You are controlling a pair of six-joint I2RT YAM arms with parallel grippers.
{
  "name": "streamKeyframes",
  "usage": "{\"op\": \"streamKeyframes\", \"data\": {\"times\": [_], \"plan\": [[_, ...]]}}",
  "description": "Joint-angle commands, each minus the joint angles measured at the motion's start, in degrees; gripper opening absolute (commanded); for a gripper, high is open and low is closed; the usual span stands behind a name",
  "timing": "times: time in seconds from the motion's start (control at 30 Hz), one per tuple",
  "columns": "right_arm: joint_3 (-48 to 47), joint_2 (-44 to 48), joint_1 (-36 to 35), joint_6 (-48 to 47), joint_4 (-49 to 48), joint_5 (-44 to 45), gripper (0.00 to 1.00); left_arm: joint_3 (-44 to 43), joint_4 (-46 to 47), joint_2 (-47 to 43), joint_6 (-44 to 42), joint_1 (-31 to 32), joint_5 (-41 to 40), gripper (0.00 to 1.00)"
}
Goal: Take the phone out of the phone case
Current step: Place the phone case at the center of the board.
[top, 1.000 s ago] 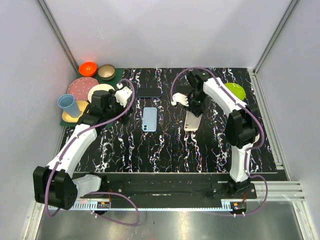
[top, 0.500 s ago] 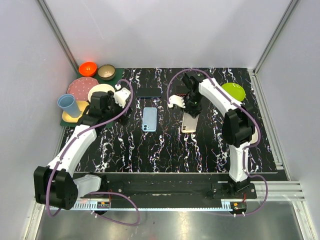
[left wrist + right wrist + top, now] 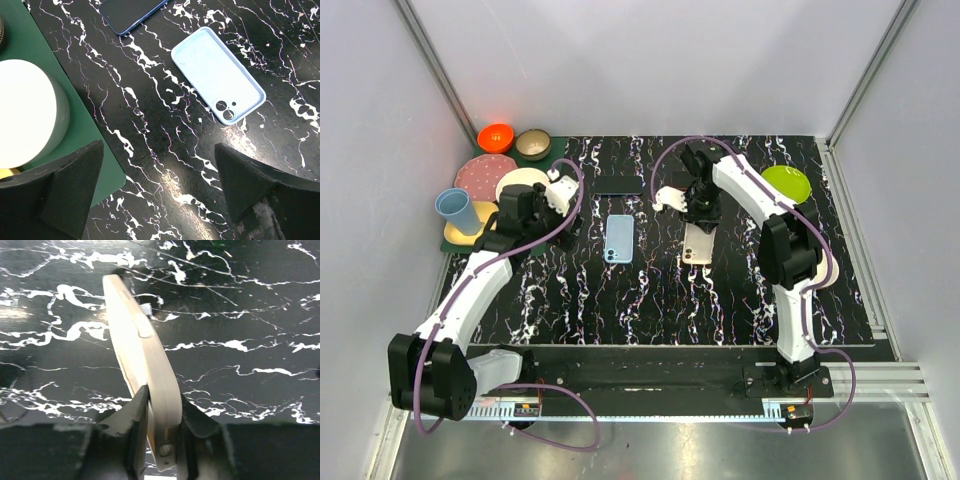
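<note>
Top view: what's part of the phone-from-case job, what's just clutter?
Job: beige phone case, pinched by right tool; light blue case; dark phone.
Clutter: orange bowl, tan bowl, pink plate, blue cup, lime-green dish, green mat.

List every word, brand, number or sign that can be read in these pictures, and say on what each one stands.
No text can be read in any view.
Light blue case: plain, no brand visible.
Dark phone: screen blank.
Cream phone case in the right end effector: no mark shows.
Small boards on the front rail: too small to read.
</note>
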State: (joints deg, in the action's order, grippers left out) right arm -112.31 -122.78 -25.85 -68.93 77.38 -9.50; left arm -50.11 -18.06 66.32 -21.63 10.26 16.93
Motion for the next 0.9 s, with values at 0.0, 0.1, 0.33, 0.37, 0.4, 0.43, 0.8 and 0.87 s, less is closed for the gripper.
{"op": "streamKeyframes", "data": {"times": [0.0,0.1,0.33,0.37,0.4,0.43,0.8,0.87], "plan": [[5.8,0.2,-0.3,0.1,-6.3,2.7,0.31,0.3,3.3,-1.6,1.0,-0.5,2.1,0.99],[6.7,0.2,-0.3,-0.2,-10.0,2.6,0.34,0.1,3.3,-1.2,1.1,-0.6,2.1,0.99],[4.9,-2.0,-0.4,-0.2,-13.1,1.0,0.44,0.5,3.7,-1.4,1.2,-0.9,2.2,0.99],[4.4,-2.3,-0.4,-0.1,-13.1,1.1,0.45,0.5,3.7,-1.4,1.1,-0.9,2.3,0.99],[4.2,-2.6,-0.4,-0.1,-13.1,1.7,0.46,0.4,3.7,-1.4,1.2,-1.0,2.4,0.99],[4.0,-3.2,-0.4,0.1,-13.3,2.0,0.48,0.5,3.7,-1.4,1.3,-1.1,2.4,0.99],[4.7,-3.6,-0.4,1.9,-18.8,4.3,0.59,0.5,3.9,-0.9,1.5,-1.3,2.8,0.99],[5.3,-3.6,-0.4,1.9,-19.5,5.0,0.62,0.6,3.9,-1.0,1.5,-1.4,2.9,0.99]]}}
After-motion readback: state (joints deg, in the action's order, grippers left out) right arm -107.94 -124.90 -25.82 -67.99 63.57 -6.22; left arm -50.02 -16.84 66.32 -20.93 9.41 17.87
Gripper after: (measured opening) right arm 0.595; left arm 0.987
